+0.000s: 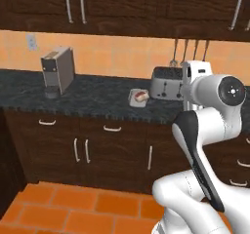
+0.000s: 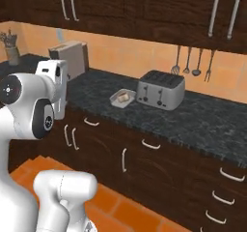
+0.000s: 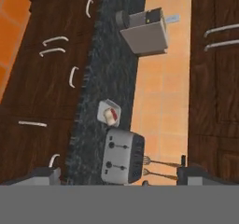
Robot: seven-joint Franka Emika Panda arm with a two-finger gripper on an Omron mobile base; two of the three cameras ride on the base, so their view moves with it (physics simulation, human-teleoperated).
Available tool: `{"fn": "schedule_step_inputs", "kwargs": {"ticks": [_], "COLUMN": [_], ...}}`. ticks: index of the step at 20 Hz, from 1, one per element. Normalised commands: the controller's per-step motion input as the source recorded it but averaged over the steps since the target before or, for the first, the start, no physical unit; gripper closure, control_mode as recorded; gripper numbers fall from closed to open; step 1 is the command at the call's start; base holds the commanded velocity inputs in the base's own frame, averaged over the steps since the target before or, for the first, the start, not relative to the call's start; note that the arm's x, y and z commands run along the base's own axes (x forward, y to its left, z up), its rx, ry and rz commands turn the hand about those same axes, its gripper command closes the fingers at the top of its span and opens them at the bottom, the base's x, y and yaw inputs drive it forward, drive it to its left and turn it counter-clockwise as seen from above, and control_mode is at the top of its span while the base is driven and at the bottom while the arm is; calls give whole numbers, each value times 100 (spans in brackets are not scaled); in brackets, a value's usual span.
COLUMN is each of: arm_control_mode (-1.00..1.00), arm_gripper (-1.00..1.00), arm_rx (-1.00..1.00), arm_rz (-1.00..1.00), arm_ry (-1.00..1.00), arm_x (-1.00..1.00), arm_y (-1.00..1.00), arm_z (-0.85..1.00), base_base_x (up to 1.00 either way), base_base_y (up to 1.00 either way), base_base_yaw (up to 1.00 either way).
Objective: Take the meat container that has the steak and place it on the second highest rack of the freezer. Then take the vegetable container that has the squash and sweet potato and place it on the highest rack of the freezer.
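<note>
Right, you are looking at a dark counter (image 1: pixel 97 99) running along an orange wall, with the container (image 1: pixel 139 96) holding the steak (image 1: pixel 141 95) sitting just beside the toaster (image 1: pixel 166 83), on its left and a little back from the counter's front edge. In the right base view the same container (image 2: pixel 122 97) is lying between the toaster (image 2: pixel 160 89) and the coffee machine (image 2: pixel 70 56), well apart from the machine, so bare counter is stretching open on that side. The arm is standing folded in front of the drawers, above the orange floor (image 1: pixel 73 208), clear of the counter edge.

The hand view is rolling the scene sideways: the container (image 3: pixel 109 112) is showing red and pale contents, the toaster (image 3: pixel 123 156) is sitting near the bottom, and the coffee machine (image 3: pixel 144 31) near the top. The gripper (image 3: pixel 119 174) is pointing at the counter from a distance, its fingertips (image 3: pixel 45 174) standing wide apart with nothing between them.

The left base view is giving you the utensils (image 1: pixel 190 50) on the wall partly behind the arm's wrist; the right base view is showing them (image 2: pixel 193 62) whole, plus a jar (image 2: pixel 12 50) at the far left. The container's contents are too small to make out in detail.
</note>
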Motion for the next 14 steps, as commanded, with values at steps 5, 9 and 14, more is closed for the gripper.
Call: {"fn": "schedule_step_inputs", "kwargs": {"ticks": [5, 9, 14], "arm_control_mode": [100, 100, 100], "arm_gripper": [-100, -100, -100], "arm_rx": [0, 0, 0], "arm_rz": [0, 0, 0], "arm_ry": [0, 0, 0], "arm_x": [0, 0, 0], "arm_y": [0, 0, 0], "arm_z": [0, 0, 0], "base_base_x": [97, 98, 56], "base_base_y": [76, 37, 1], "base_base_yaw": [-42, -37, -33]}}
